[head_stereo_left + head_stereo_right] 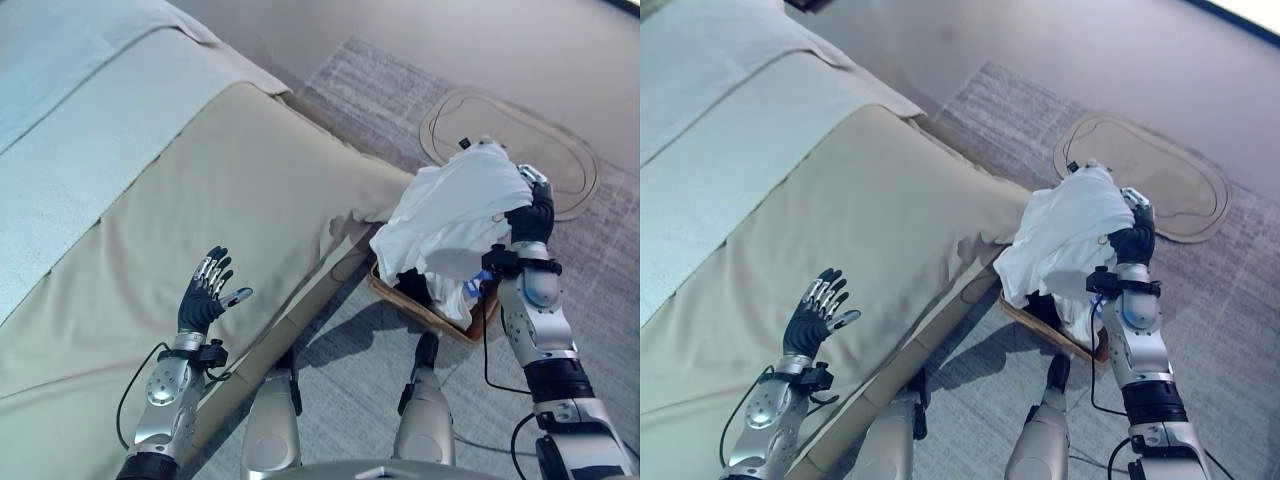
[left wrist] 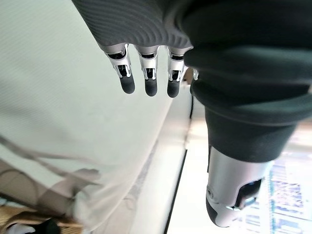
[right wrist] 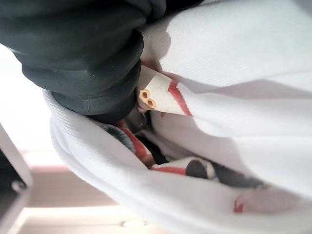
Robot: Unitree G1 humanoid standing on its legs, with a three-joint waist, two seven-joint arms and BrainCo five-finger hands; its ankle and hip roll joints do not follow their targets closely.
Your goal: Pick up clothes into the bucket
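One garment is in play: a white garment (image 1: 455,215) bunched over my right robot hand (image 1: 531,214), hanging just above the basket (image 1: 432,312) that sits on the rug beside the bed (image 1: 200,190). Its lower folds already droop into the basket, where some dark and coloured clothing lies. In the right wrist view cloth wraps all around the hand, and its fingers are mostly closed on it. My left robot hand (image 1: 207,290) hovers above the bed cover, fingers spread and straight, holding nothing. I judge this to be the drop-off step, nearly done. Next I would lower the right hand further over the basket, let the cloth go, and check that no fold hangs over the rim.
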